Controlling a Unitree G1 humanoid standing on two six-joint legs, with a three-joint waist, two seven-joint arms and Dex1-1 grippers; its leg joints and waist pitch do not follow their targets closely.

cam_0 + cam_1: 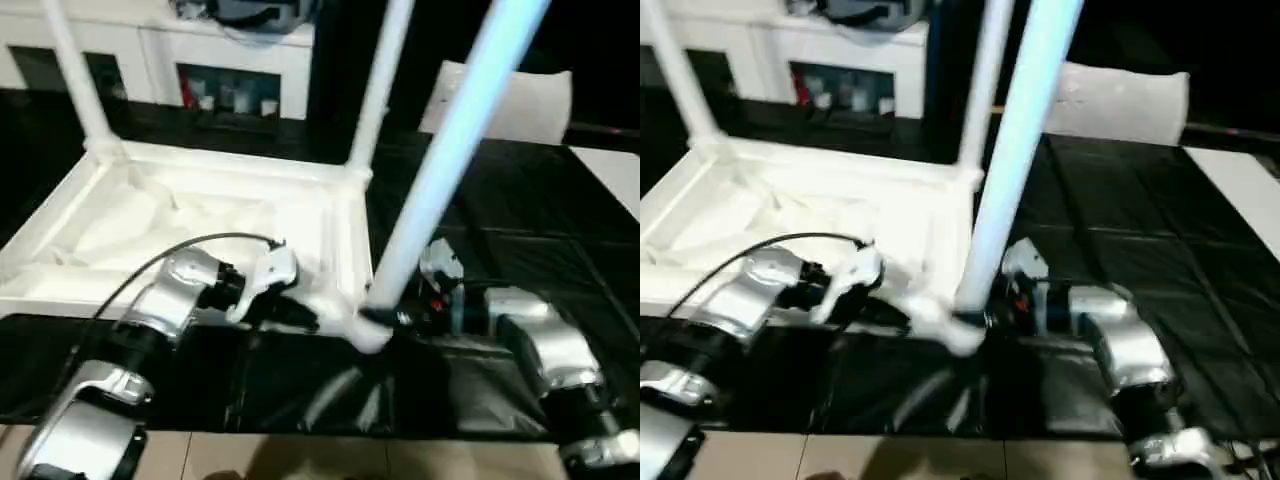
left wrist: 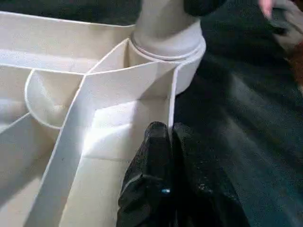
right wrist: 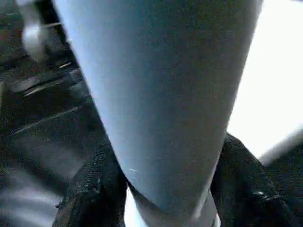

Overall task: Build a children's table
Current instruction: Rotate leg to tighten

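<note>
Tabletop [image 1: 200, 215] with three upright legs [image 1: 455, 150].

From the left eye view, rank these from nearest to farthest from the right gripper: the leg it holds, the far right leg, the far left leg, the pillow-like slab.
1. Held leg, between the right gripper's fingers at the near right corner.
2. Far right leg, at the tabletop's far right corner.
3. Pillow-like slab, behind, to the right.
4. Far left leg, across the tabletop.

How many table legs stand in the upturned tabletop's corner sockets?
3: far left corner leg, far right corner leg, and near right corner leg. The fourth corner is hidden.
</note>
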